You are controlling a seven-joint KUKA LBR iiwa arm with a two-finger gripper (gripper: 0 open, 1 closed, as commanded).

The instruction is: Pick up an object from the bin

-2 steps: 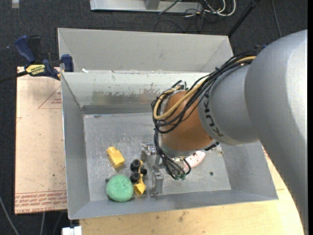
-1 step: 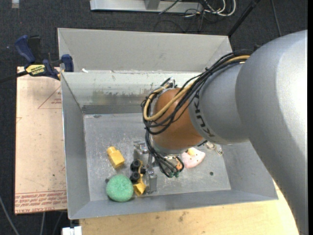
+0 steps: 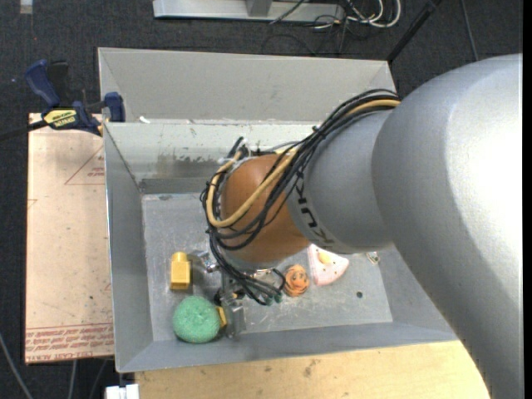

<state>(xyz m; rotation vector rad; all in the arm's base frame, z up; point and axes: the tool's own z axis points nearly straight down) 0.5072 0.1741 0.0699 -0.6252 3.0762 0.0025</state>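
My gripper (image 3: pixel 230 314) is low in the bin's front left part, reaching down from under the arm's wrist. Its tip stands right beside a round green spongy ball (image 3: pixel 194 319), touching or nearly touching the ball's right side. A small yellow block (image 3: pixel 180 270) lies just behind the ball, left of the gripper. A little yellow bit shows at the gripper's tip next to the ball; what it belongs to I cannot make out.
A small orange figure (image 3: pixel 296 280) and a pale pink and white piece (image 3: pixel 327 266) lie to the gripper's right, partly under the arm. The arm and its cables cover the bin's middle and right. The front wall is close to the ball.
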